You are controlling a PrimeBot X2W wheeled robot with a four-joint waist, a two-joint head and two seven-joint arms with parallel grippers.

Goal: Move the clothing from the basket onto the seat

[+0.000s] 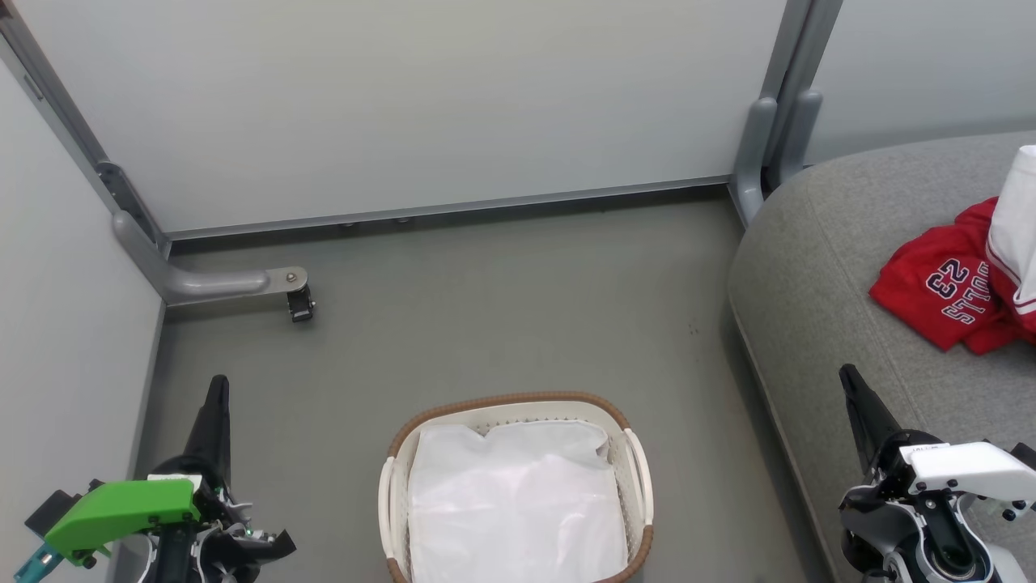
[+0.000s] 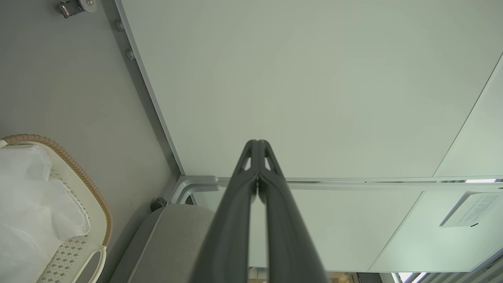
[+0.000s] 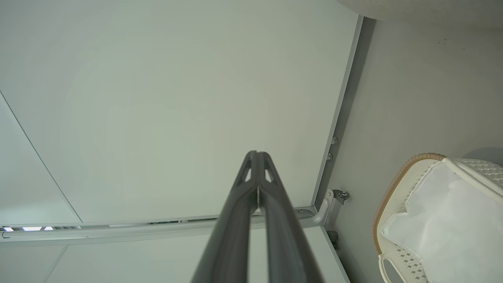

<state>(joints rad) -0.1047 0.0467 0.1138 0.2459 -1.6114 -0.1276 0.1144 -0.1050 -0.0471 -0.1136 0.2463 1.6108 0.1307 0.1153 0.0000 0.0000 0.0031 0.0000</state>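
The red jersey [image 1: 943, 290] with "23" lies crumpled on the light grey seat [image 1: 825, 259] at the right, with the red-white piece [image 1: 1016, 235] draped over its right side at the frame edge. The white basket [image 1: 518, 494] with a brown rim stands on the floor at bottom centre, holding a white liner sheet [image 1: 514, 506] and no red garment. My left gripper [image 1: 217, 389] at lower left is shut and empty, well left of the basket. My right gripper [image 1: 850, 380] at lower right is shut and empty, over the seat, just in from its left edge. The basket [image 2: 59, 220] and the basket [image 3: 436, 220] show in both wrist views.
Pale partition walls [image 1: 421, 105] close the space behind and on the left. A grey metal foot with a caster [image 1: 298, 301] sticks out onto the floor at back left. Another grey post [image 1: 773, 138] stands by the seat's back corner. Grey floor [image 1: 502, 308] lies between basket and wall.
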